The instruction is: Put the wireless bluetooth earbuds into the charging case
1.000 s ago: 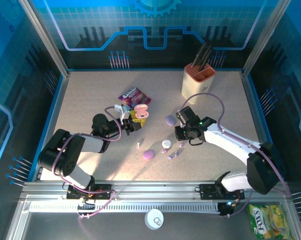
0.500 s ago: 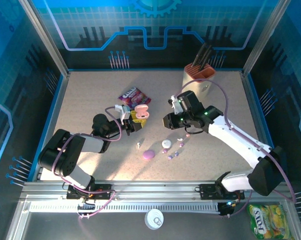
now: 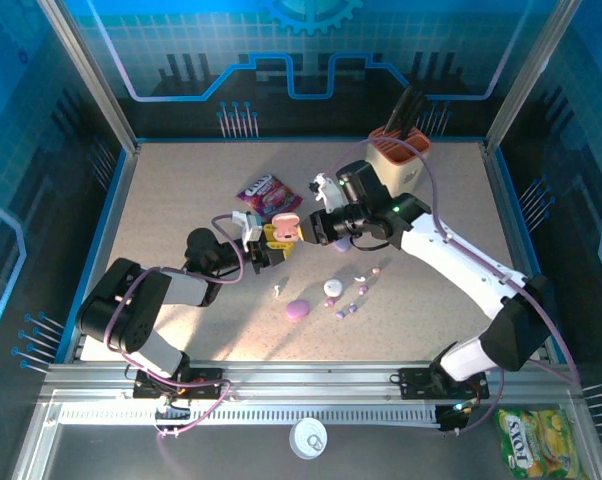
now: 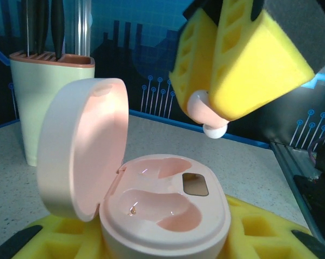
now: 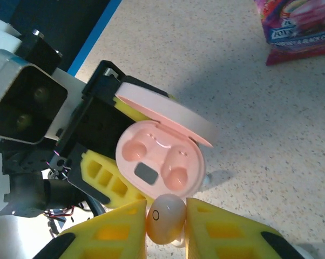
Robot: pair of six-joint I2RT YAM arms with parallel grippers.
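Left wrist: open pink charging case (image 4: 165,216) clamped in left jaws, both wells empty. Right wrist: pale pink earbud (image 5: 163,217) pinched in narrow right jaws, near above the case, apart from it. Overhead: loose earbuds (image 3: 346,311) on bench (image 3: 181,200), details too small. A second ago: right jaws at mid-bench.

Speckled beige table (image 3: 171,200) inside an enclosed cell. Blue panels (image 3: 311,60) printed with a circuit pattern form the far, left and right walls, framed by slanting aluminium posts (image 3: 86,75). A metal rail (image 3: 301,380) runs along the near edge. Soft light brightens the tabletop's near middle.
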